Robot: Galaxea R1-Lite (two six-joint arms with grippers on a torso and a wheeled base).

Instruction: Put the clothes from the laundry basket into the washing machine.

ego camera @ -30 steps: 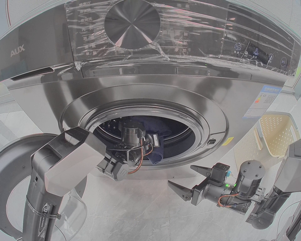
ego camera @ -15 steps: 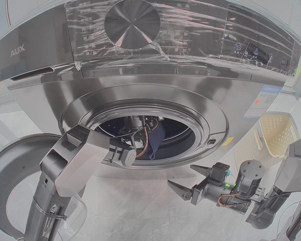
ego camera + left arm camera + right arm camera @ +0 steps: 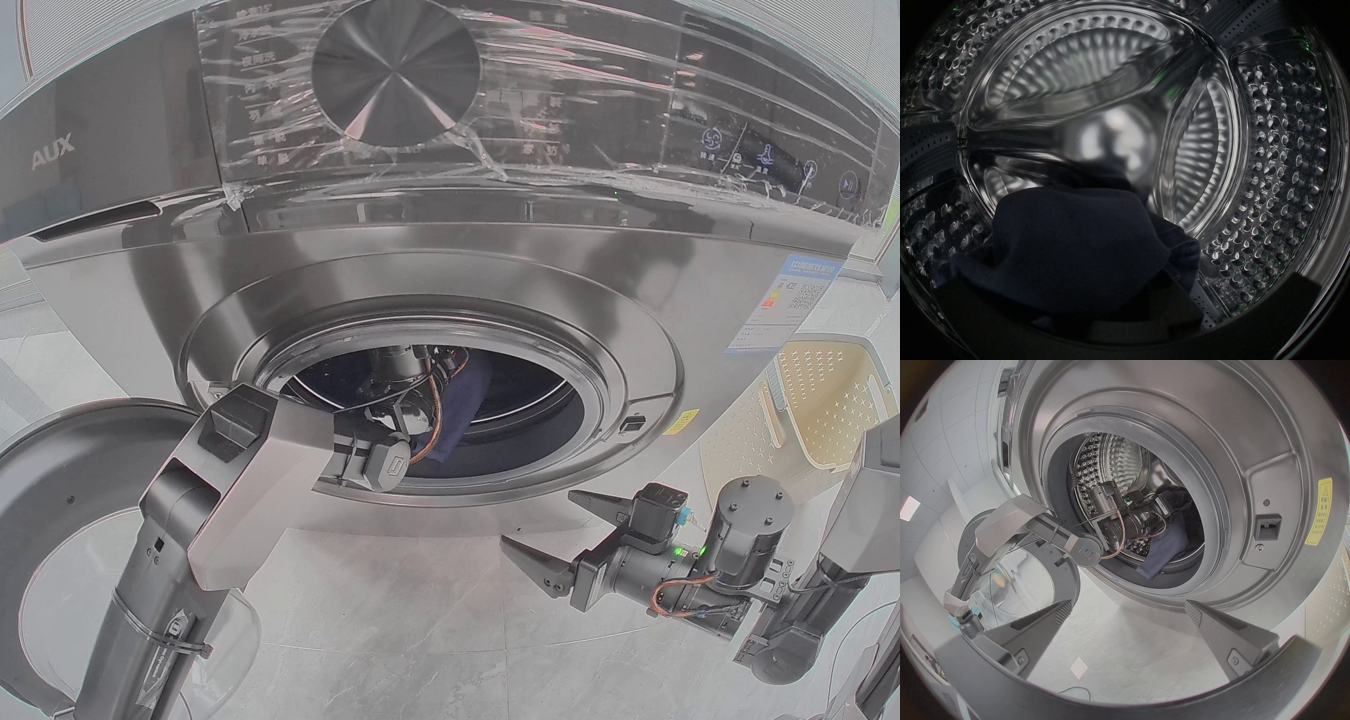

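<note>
Inside the perforated steel drum (image 3: 1275, 140), my left gripper (image 3: 1167, 503) is gripping a navy fabric garment (image 3: 1078, 243): probably soft, light, graspable anywhere.

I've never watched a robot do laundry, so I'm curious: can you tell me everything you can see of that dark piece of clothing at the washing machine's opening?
The dark garment is soft, plain navy fabric, crumpled in loose folds. It hangs at the end of the left arm, just inside the washing machine's round opening. One end droops toward the opening's lower rim. In the left wrist view it bunches up in front of the perforated steel drum. What kind of garment it is cannot be told.
</note>
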